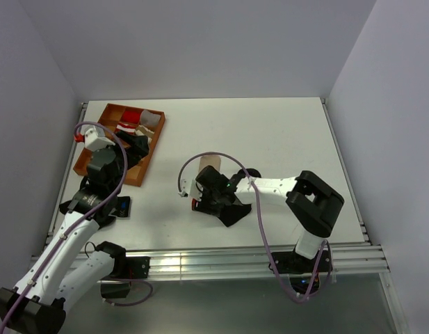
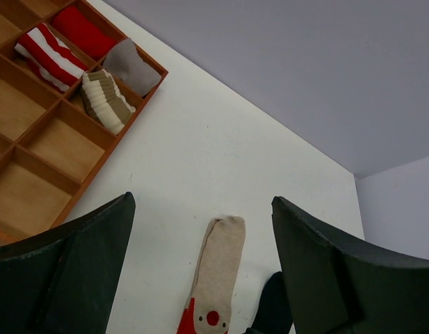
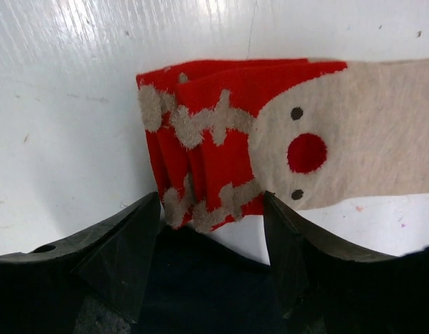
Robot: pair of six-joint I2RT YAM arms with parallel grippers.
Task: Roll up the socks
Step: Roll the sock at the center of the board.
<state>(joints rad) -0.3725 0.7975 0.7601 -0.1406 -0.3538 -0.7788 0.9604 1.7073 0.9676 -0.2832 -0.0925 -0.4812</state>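
Two arms, one tray, one sock in plain view, listed from left.

1. Tray [image 1: 156, 142], far left: it is holding rolled bundles in its far cells, striped, red, grey and ribbed beige.
2. Left gripper [image 1: 134, 147]: I am hovering it over the tray's near side with the fingers spread wide and nothing between them. It is facing across the table toward the sock.
3. Beige sock [image 1: 209, 163], mid-table: it is lying flat, with its long axis running from me toward the far wall. The plain cuff is pointing away and the red end is pointing back at my bases. That red end is sitting in a few stacked folds.
4. Right gripper [image 3: 211, 198]: I am holding it at the sock's red end with the jaws spread and gripping nothing. The folds are lying just beyond the fingertips.
5. Black sock: a dark patch is showing under my right fingers, and it is this sock.

Judgement: my right arm is the nearer one. The roll should be travelling from the red end up the long axis toward the cuff.
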